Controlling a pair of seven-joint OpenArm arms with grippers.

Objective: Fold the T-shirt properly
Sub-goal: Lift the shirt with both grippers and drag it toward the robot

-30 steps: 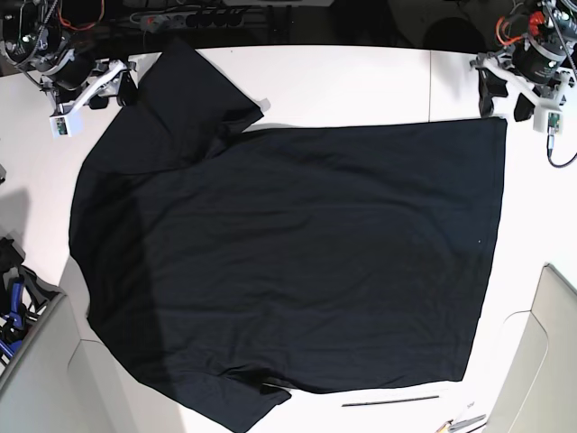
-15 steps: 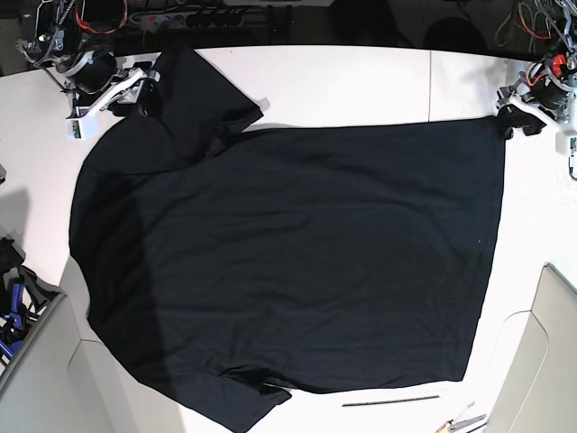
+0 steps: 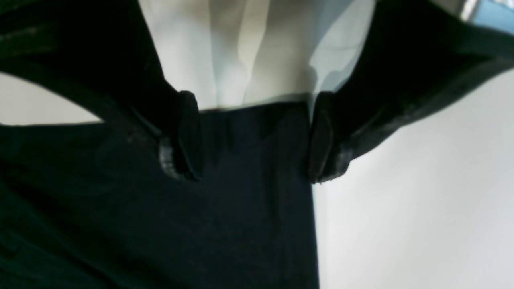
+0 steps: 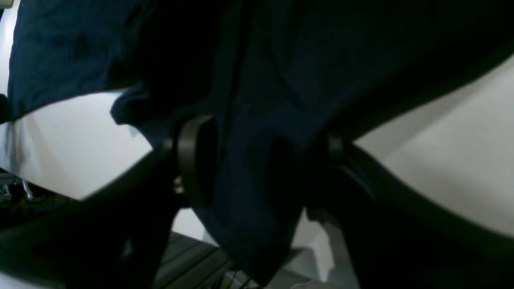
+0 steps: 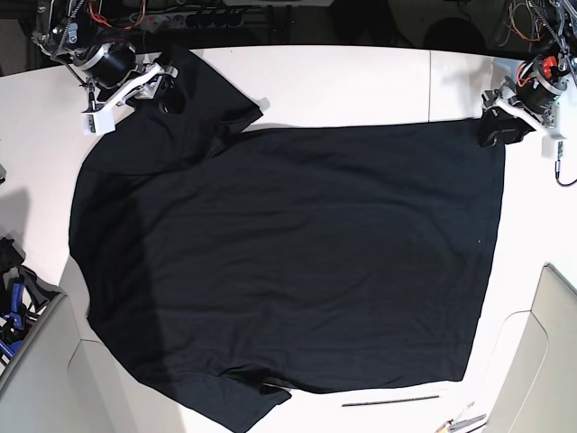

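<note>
T-shirt [image 5: 288, 262] lies flat on table [image 5: 361, 86]. We find left gripper [image 3: 255, 136] parted astride its hem corner, right gripper [image 4: 237, 160] parted around sleeve fabric, positioned for lifting.

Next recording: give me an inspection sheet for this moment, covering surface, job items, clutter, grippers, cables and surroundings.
Surface: white table, a seam near its right end.
Job's things: black T-shirt spread flat, unfolded; far sleeve rumpled.
Clutter: thin dark rod by the near hem; small tools at the near edge.
Grippers: left gripper open, jaws astride the T-shirt's far hem corner; right gripper open, jaws astride the far sleeve fabric.
Cables: red and orange wiring on the arms; a power strip behind the table.
Surroundings: grey bins at both near corners; blue-handled tools in one bin.
</note>
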